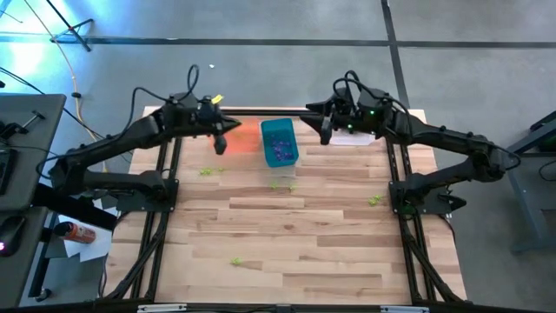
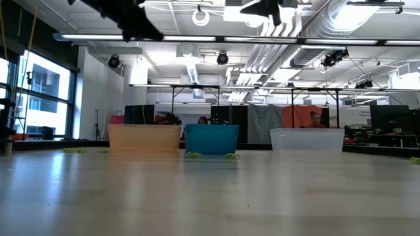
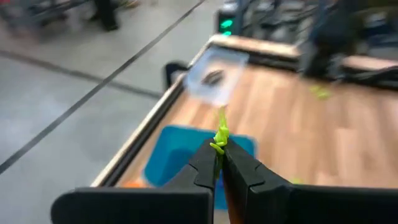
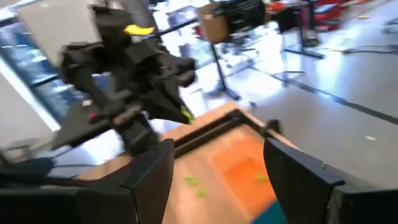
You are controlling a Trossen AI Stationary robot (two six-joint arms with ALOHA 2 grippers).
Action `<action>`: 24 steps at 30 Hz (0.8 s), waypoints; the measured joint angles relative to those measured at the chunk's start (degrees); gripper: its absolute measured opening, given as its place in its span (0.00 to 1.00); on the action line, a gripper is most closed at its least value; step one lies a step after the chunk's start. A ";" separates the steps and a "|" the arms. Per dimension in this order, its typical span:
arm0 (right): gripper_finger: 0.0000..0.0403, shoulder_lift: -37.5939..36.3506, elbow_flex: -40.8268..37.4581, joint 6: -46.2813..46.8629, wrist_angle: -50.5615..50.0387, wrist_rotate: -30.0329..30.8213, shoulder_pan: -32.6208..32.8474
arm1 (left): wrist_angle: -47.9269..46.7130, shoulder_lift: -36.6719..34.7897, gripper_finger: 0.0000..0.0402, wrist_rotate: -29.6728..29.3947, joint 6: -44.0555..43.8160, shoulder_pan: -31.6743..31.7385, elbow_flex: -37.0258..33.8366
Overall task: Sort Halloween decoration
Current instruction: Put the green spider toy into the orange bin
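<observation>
Left hand [image 3: 219,163] pinched shut on yellow-green trinket [image 3: 220,134].

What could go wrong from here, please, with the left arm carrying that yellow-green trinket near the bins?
1. The left gripper pinches the yellow-green trinket only at its fingertips, so it might slip out.
2. It hangs by the border of the orange bin and the teal bin; a release here could land in the wrong one.
3. The right gripper, open, hovers close by, so the arms could collide.
</observation>
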 joint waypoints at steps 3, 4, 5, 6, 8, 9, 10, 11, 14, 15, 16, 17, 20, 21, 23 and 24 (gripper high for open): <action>0.61 0.00 0.00 -0.13 0.12 1.77 -0.95 | -2.67 -0.30 0.00 -4.07 -1.70 1.56 -0.01; 0.61 0.09 0.00 -0.12 0.28 2.00 -1.33 | -2.74 -0.10 0.00 -5.70 -3.89 1.97 -0.02; 0.61 0.26 0.00 -0.12 0.50 2.10 -1.65 | -2.58 0.34 0.00 -7.72 -7.05 2.36 0.11; 0.61 0.36 0.00 -0.12 0.38 2.12 -2.03 | -3.38 1.30 0.00 -9.58 -10.83 2.85 0.89; 0.61 0.42 0.00 0.15 0.30 2.13 -2.79 | -6.60 4.76 0.00 -10.26 -16.28 4.44 4.24; 0.61 0.42 0.00 0.27 0.47 2.14 -3.15 | -9.11 6.59 0.00 -10.04 -17.31 5.43 6.18; 0.61 0.42 0.00 0.30 0.52 2.14 -3.50 | -11.44 8.42 0.00 -10.04 -17.61 6.39 8.30; 0.61 0.43 0.00 0.31 0.38 2.12 -3.82 | -13.19 10.42 0.00 -10.08 -17.51 7.32 10.56; 0.61 0.48 0.00 0.30 0.27 2.11 -4.36 | -18.88 16.91 0.00 -10.75 -15.69 9.02 15.19; 0.61 0.48 0.00 0.30 -0.04 2.11 -4.50 | -21.09 19.12 0.00 -11.09 -15.70 9.49 15.81; 0.61 0.48 0.00 0.30 -0.62 2.10 -4.57 | -22.81 21.14 0.00 -11.20 -16.12 9.94 16.03; 0.61 0.48 0.00 0.32 -1.30 2.10 -4.57 | -24.12 22.90 0.00 -11.22 -16.85 10.30 16.05; 0.61 0.48 0.00 0.30 -3.32 2.07 -4.57 | -26.87 28.00 0.00 -11.56 -19.42 11.13 15.67; 0.61 0.48 0.00 0.32 -4.20 2.07 -4.57 | -27.01 29.56 0.00 -11.77 -20.10 11.30 14.92; 0.61 0.48 0.00 0.30 -5.60 2.05 -4.56 | -25.45 32.12 0.00 -12.05 -21.05 11.29 13.35; 0.61 0.48 0.00 0.30 -6.15 2.07 -4.55 | -23.86 33.05 0.00 -12.06 -21.20 11.29 12.67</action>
